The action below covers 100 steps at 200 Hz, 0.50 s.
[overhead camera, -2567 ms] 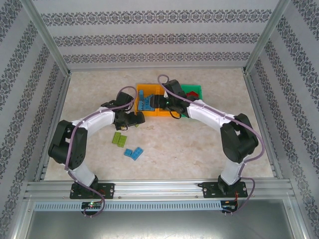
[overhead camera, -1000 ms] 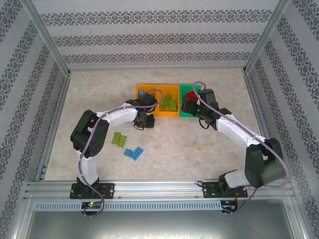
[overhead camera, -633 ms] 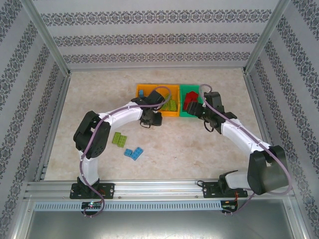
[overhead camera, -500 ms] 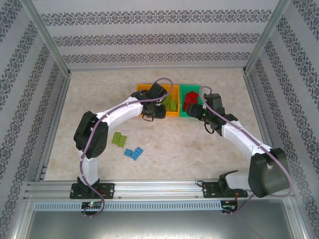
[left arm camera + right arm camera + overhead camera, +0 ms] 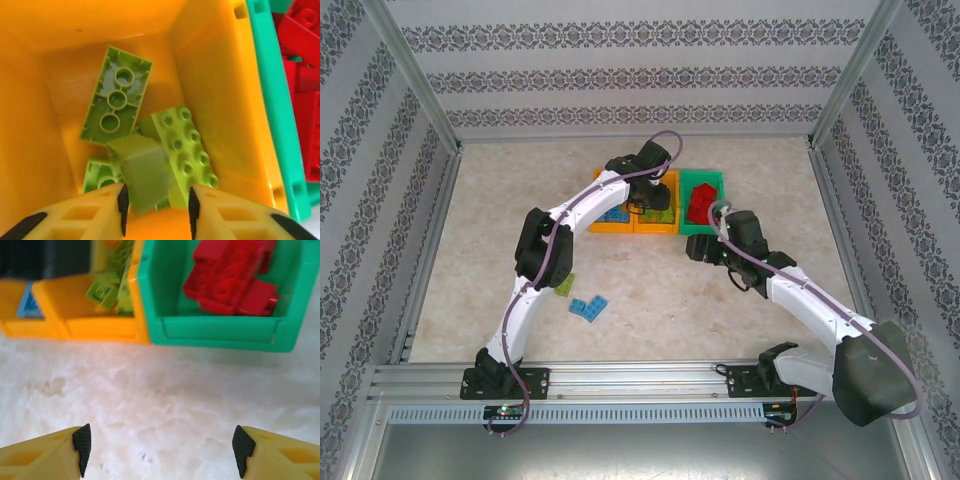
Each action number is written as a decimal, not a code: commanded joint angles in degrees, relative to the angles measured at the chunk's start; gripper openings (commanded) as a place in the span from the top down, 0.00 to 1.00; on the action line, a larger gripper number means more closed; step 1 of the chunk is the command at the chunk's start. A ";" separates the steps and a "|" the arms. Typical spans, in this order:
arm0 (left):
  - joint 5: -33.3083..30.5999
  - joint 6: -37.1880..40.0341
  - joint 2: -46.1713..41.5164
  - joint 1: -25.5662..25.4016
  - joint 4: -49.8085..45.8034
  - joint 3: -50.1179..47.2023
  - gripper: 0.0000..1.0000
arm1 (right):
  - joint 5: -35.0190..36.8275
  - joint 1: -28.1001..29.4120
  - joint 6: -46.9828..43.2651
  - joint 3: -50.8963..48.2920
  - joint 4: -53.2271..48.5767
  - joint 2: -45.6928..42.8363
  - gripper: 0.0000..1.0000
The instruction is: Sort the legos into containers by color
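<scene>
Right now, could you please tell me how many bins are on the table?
3, side by side: left orange bin with blue bricks, middle orange bin with green bricks, right green bin with red bricks. None seems hidden.

green legos in orange bin | red legos in green bin

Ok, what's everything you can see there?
orange containers: two, orange, far side of table.
green container: one, green, right of them.
red legos: several, in green container.
light green legos: four or more, right orange container.
blue legos: some, left orange container.
loose blue legos: two, on table.
loose green lego: one seen, partly hidden, beside them.
table: one, pale marbled.
left end effector: open, above light green legos.
right end effector: open, over bare table.
</scene>
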 commanded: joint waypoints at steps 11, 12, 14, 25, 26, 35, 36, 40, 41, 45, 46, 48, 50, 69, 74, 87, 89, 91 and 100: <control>-0.50 0.49 -1.67 0.82 -3.76 2.21 0.46 | -1.38 8.31 -7.66 -1.79 2.86 -0.56 0.19; -0.54 0.48 -1.69 0.82 -3.75 2.15 0.45 | -1.34 8.63 -7.88 -1.79 2.98 -0.53 0.19; -0.58 0.41 -1.81 0.78 -3.76 2.10 0.44 | -1.20 9.27 -8.18 -1.86 3.10 -0.35 0.17; -0.99 0.00 -2.45 0.82 -4.18 2.00 0.39 | 0.09 13.55 -9.51 -1.80 4.13 0.52 0.13; -1.01 -0.07 -2.47 0.78 -4.22 1.95 0.39 | 0.14 13.89 -9.59 -1.80 4.23 0.67 0.13; -1.19 -0.52 -3.48 0.83 -4.40 1.42 0.33 | 0.84 17.59 -10.05 -1.56 5.73 1.76 0.11; -1.20 -0.55 -3.56 0.83 -4.33 1.31 0.33 | 0.91 18.02 -10.08 -1.55 5.91 1.91 0.11; -1.16 -0.72 -4.27 0.80 -4.08 0.82 0.29 | 1.13 19.61 -10.27 -1.34 6.58 2.66 0.11; -1.14 -0.83 -4.35 0.81 -4.04 0.66 0.29 | 1.19 20.00 -10.33 -1.30 6.78 2.80 0.10; -1.12 -1.09 -5.28 0.78 -3.54 -0.03 0.26 | 1.67 21.72 -10.61 -0.97 7.34 3.69 0.10; -1.03 -1.18 -5.56 0.80 -3.38 -0.21 0.26 | 1.86 22.02 -10.67 -0.86 7.42 3.97 0.09; -0.96 -1.26 -6.03 0.78 -3.17 -0.62 0.24 | 2.21 22.95 -10.79 -0.66 7.68 4.47 0.09; -0.97 -1.32 -6.35 0.81 -2.81 -1.06 0.23 | 2.54 23.73 -10.92 -0.41 7.81 5.03 0.09; -0.22 -2.31 -11.22 0.83 0.07 -5.16 0.11 | 4.44 30.37 -11.76 3.26 8.39 11.17 0.06; -0.23 -2.55 -12.45 0.83 0.72 -6.16 0.07 | 4.55 31.65 -12.00 4.33 8.38 13.06 0.06; -0.18 -2.99 -15.70 0.83 1.98 -8.87 0.00 | 5.39 34.92 -12.84 7.30 8.29 17.71 0.06; -0.31 -2.98 -16.10 0.83 2.15 -9.25 0.00 | 5.58 35.38 -12.95 7.73 8.29 18.29 0.06; -0.39 -3.00 -16.71 0.83 2.26 -9.67 0.00 | 5.67 35.89 -13.11 8.17 8.25 18.90 0.06; -0.81 -3.12 -19.02 0.79 2.97 -11.57 0.00 | 6.44 37.65 -13.88 10.08 7.97 21.81 0.06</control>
